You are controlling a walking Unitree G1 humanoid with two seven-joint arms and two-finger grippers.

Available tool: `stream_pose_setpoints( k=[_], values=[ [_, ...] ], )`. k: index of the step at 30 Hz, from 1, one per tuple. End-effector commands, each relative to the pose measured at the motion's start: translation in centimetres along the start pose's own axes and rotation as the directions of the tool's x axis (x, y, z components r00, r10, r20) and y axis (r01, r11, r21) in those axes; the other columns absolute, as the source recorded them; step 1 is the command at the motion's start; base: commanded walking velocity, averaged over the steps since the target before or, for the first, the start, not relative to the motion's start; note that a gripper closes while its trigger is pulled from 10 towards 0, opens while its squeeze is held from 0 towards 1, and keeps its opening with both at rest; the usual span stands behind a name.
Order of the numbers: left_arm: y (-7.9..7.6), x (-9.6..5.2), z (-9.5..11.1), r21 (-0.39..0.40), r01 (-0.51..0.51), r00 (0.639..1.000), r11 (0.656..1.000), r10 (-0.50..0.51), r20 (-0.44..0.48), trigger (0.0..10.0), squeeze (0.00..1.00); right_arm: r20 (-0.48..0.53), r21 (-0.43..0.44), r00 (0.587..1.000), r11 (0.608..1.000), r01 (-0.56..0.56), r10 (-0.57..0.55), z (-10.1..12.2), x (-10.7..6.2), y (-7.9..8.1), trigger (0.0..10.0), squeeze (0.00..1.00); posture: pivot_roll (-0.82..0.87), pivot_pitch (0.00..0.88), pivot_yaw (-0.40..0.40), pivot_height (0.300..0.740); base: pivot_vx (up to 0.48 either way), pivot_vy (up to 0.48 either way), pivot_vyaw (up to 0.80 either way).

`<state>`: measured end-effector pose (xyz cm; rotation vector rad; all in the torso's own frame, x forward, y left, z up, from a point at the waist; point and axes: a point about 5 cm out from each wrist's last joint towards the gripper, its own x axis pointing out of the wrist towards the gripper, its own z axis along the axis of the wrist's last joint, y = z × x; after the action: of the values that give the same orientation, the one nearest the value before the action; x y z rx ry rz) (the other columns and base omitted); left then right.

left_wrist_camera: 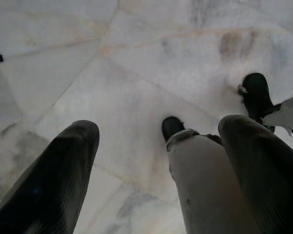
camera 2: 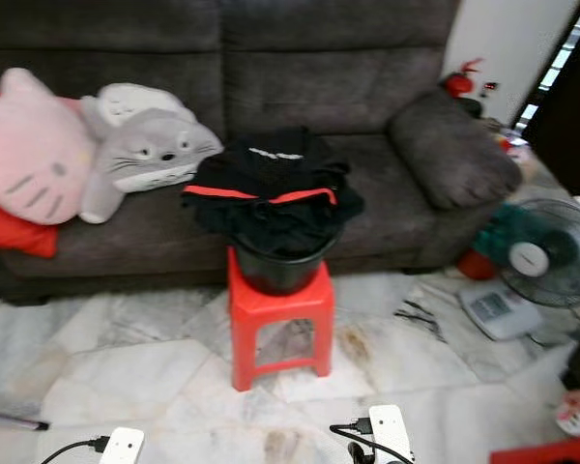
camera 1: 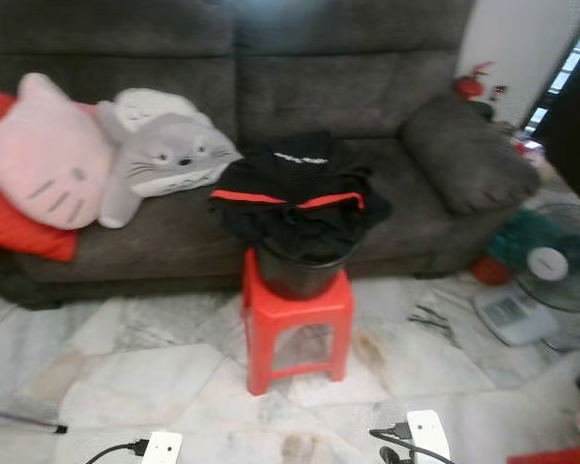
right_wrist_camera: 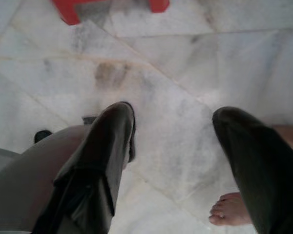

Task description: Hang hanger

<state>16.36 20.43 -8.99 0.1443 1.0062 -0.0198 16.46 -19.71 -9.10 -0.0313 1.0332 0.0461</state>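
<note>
A pile of black clothes with red trim [camera 1: 295, 193] lies heaped in a black bucket [camera 1: 298, 274]. The bucket stands on a red plastic stool [camera 1: 297, 324] in front of the grey sofa [camera 1: 367, 92]. I cannot make out a hanger in the pile. My left gripper [left_wrist_camera: 158, 126] hangs low over the marble floor, open and with nothing between its fingers. My right gripper [right_wrist_camera: 172, 112] hangs the same way, open and holding nothing, with the stool's legs [right_wrist_camera: 68, 10] further off.
Pink and grey plush toys [camera 1: 106, 150] and a cushion [camera 1: 464, 155] lie on the sofa. A floor fan [camera 1: 561, 256], a scale [camera 1: 507, 314] and thin dark items [camera 1: 430, 321] sit at the right. A person's bare foot [right_wrist_camera: 229, 209] is close to my right gripper.
</note>
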Motion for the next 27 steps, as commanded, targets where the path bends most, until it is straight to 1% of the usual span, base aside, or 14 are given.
stream_pose_setpoints(
  k=[1, 3, 15, 22, 27],
  values=[
    [0.52, -0.22, -1.13, -0.011, -0.012, 0.999, 1.0, 0.011, -0.044, 10.0, 0.0, 0.021, 0.007, 1.0, 1.0, -0.004, 0.004, 0.5, 0.07, 0.13, 10.0, 0.0, -0.05, 0.045, -0.018, 0.74, 0.0, 0.0, 0.0],
    [0.61, -0.23, -1.11, -0.022, -0.012, 0.999, 1.0, 0.011, -0.042, 10.0, 0.0, 0.023, 0.004, 1.0, 1.0, -0.006, 0.006, 0.53, 0.07, 0.14, 10.0, 0.0, -0.05, 0.045, -0.018, 0.74, 0.0, 0.0, 0.0],
    [0.18, -0.13, -0.84, -0.02, -0.003, 0.999, 1.0, 0.002, -0.039, 10.0, 0.0, 0.025, 0.008, 1.0, 1.0, 0.0, 0.0, 0.49, 0.07, 0.13, 10.0, 0.0, -0.05, 0.024, -0.019, 0.74, 0.279, 0.0, 0.0],
    [0.0, -0.12, -0.9, -0.018, 0.0, 0.999, 1.0, -0.001, -0.041, 10.0, 0.0, 0.018, -0.002, 1.0, 1.0, 0.001, -0.001, 0.45, 0.07, 0.12, 10.0, 0.0, -0.05, 0.016, -0.017, 0.74, 0.284, 0.0, -0.75],
    [0.01, -0.12, -0.9, -0.021, -0.001, 0.999, 1.0, 0.0, -0.042, 10.0, 0.0, 0.025, 0.003, 1.0, 1.0, 0.004, -0.004, 0.51, 0.07, 0.11, 10.0, 0.0, -0.05, 0.025, -0.017, 0.74, 0.291, 0.0, 0.0]
  ],
)
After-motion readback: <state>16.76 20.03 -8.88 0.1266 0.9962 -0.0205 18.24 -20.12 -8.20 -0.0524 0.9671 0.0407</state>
